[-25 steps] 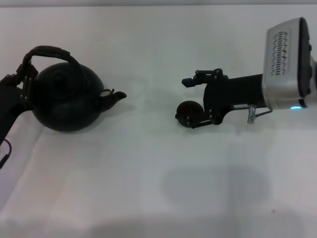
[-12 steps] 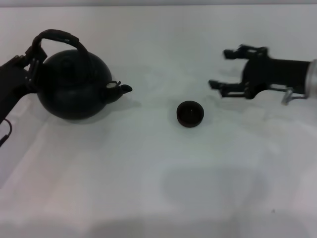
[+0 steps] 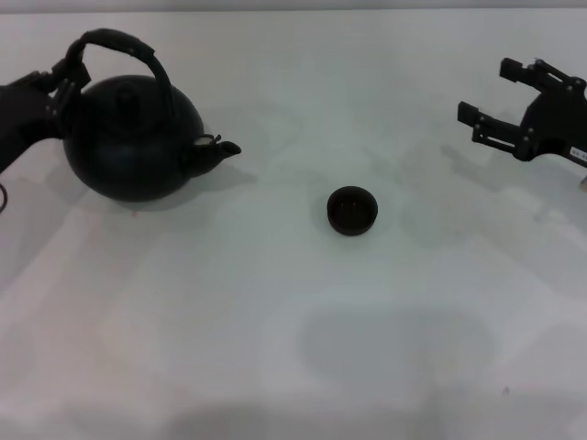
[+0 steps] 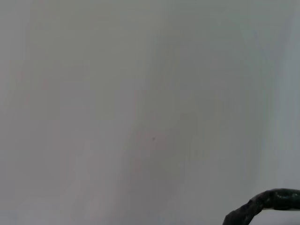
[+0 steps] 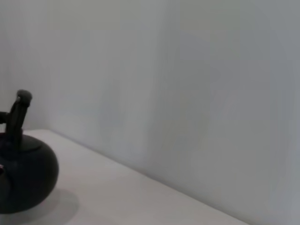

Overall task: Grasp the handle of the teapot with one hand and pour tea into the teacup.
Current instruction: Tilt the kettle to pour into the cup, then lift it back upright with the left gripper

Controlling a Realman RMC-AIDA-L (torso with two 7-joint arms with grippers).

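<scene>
teapot (image 3: 133, 151): black, upright, spout toward teacup | handle (image 3: 124, 50): arched | teacup (image 3: 352, 210): black, upright, apart

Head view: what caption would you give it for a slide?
Left gripper holds the teapot by its handle; teacup waits mid-table; open right gripper hangs far right.

The teapot (image 3: 133, 147) and teacup (image 3: 352, 210) are matte black, the handle (image 3: 119, 44) dark, the table (image 3: 293, 330) plain white.

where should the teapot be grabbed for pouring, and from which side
Grip the hoop handle, from the robot's left, opposite the spout. It arches clear above the round teapot, and the left gripper sits at that end. The teacup lies beyond the spout.
</scene>
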